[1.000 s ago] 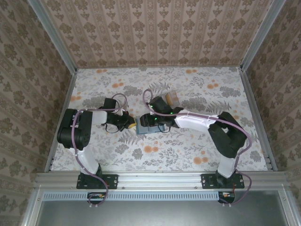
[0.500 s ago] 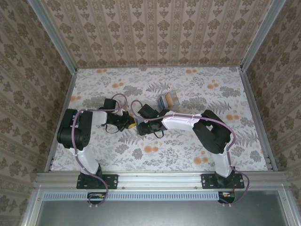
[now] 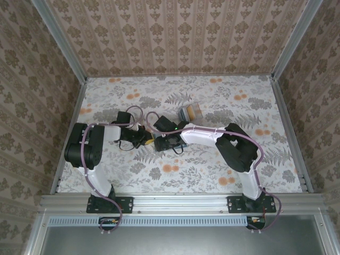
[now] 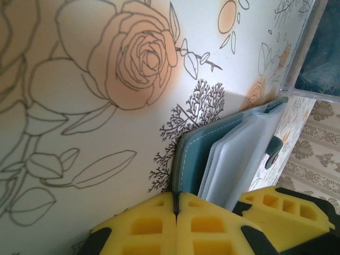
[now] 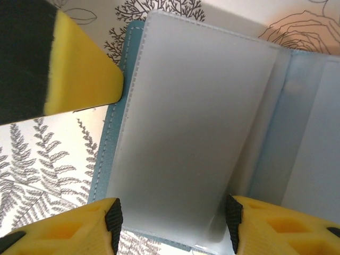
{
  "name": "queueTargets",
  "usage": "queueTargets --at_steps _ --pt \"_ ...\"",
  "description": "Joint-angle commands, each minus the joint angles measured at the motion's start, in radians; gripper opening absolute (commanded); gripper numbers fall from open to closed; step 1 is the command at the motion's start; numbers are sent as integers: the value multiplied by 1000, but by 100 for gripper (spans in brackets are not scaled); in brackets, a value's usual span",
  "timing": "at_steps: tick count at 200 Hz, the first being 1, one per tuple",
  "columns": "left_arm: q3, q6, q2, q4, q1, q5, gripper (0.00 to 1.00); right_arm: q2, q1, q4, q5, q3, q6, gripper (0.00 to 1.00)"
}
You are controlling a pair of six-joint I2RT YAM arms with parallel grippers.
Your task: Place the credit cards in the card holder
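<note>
Colour/pattern check: holder, cards, table, rig.
Card holder [image 4: 228,154]: teal outer, pale stitch line at edge, teal tab; inner sleeves pale blue-grey, cloudy. Credit cards [image 3: 189,112]: striped stack, grey/yellow-orange/blue. Table cover [image 3: 239,101]: white ground w/ grey ferns, orange blooms, thin dark-outline roses part-tinted orange. Walls [image 3: 175,37]: beige-brown damask in vert. stripes. Left gripper [image 4: 175,204] & right gripper [image 5: 172,223]: yellow pads, black trim. Arms [image 3: 210,135]: white & black shells; cables [image 3: 135,109] mauve. Rails [image 3: 180,201]: silver-grey.
</note>
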Motion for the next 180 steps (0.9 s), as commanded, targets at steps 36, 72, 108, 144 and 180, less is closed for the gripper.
queueTargets --at_steps 36,72,108,144,180 --pt "-32 -8 19 -29 -1 3 3 32 -8 -40 16 14 -3 50" --pt "-26 -6 21 -32 1 2 3 -15 -15 2 13 -22 -8 36" --pt "-25 -3 24 -37 1 0 3 -46 -43 39 1 -73 2 20" --pt "-27 2 15 -46 1 -4 3 -122 -57 74 -14 -112 -23 18" --pt "-26 -2 13 -43 2 -5 3 -168 -99 106 -71 -148 5 9"
